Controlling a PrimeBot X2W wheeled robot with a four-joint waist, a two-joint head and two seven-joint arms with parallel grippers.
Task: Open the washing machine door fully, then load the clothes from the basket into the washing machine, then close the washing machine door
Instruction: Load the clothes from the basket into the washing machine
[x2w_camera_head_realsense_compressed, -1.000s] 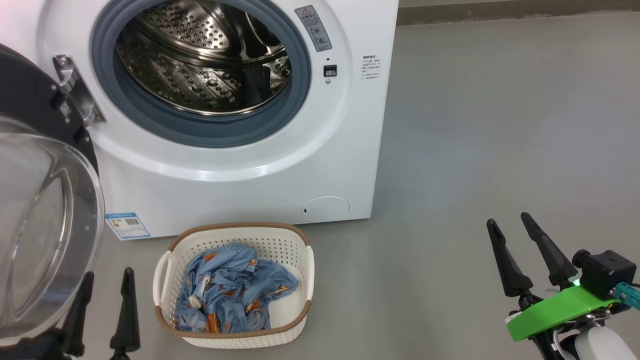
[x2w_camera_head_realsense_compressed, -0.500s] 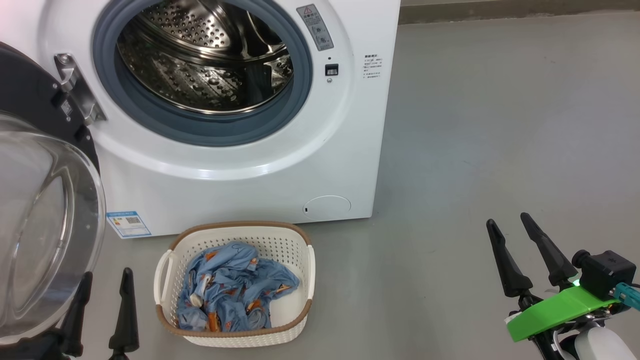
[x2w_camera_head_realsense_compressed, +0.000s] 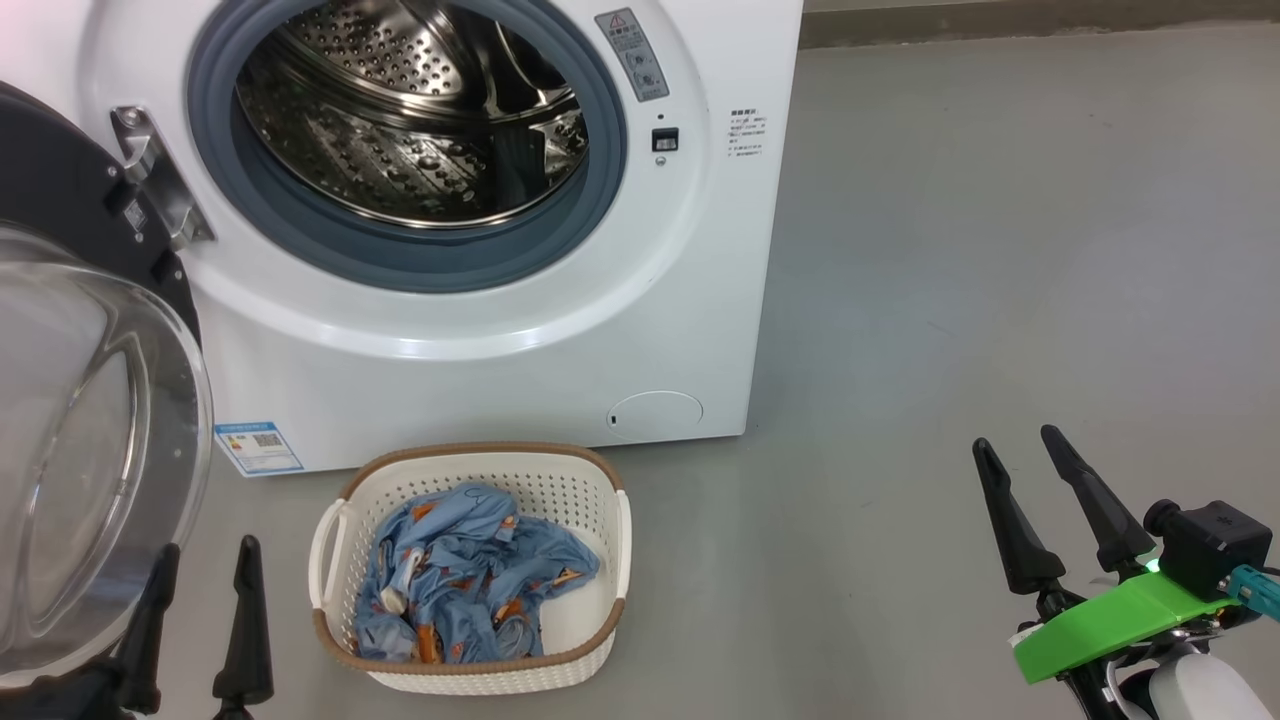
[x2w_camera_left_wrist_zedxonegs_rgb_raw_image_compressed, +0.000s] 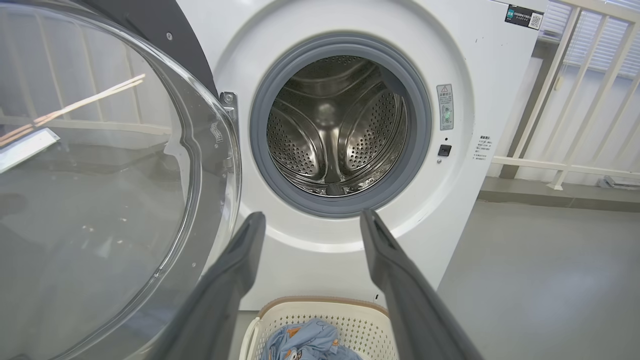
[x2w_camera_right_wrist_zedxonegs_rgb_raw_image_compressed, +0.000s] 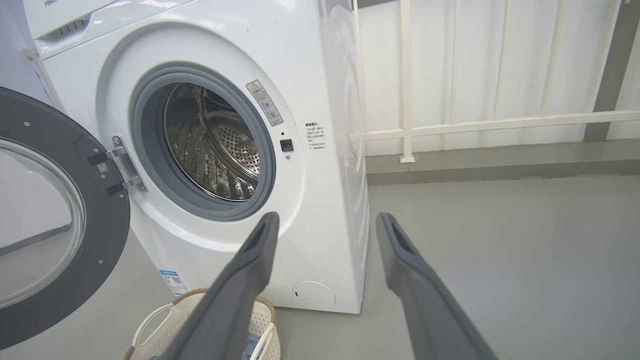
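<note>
1. Two grippers sit nearest in the head view, the left gripper (x2w_camera_head_realsense_compressed: 205, 548) at the lower left and the right gripper (x2w_camera_head_realsense_compressed: 1018, 440) at the lower right. Each has its fingers spread wide and holds nothing.
2. The left gripper stands between the glass edge of the washing machine door (x2w_camera_head_realsense_compressed: 100, 420) and the left handle of the basket (x2w_camera_head_realsense_compressed: 480, 450). Its outer finger overlaps the glass edge; whether they touch cannot be told.
3. The right gripper hangs over bare grey floor (x2w_camera_head_realsense_compressed: 1000, 250), well apart from basket and machine, with open room on every side.
4. The basket rests on the floor just in front of the washing machine (x2w_camera_head_realsense_compressed: 480, 380), no floor showing between them. The clothes (x2w_camera_head_realsense_compressed: 470, 580) lie bundled inside, below the brown rim.
5. The door is swung wide to the robot's left on its hinge, its black rim off the opening.
6. The grey gasket (x2w_camera_head_realsense_compressed: 400, 265) rings the steel drum (x2w_camera_head_realsense_compressed: 410, 130).
7. Farthest, a white railing (x2w_camera_right_wrist_zedxonegs_rgb_raw_image_compressed: 475, 122) runs behind the machine's right side.
</note>
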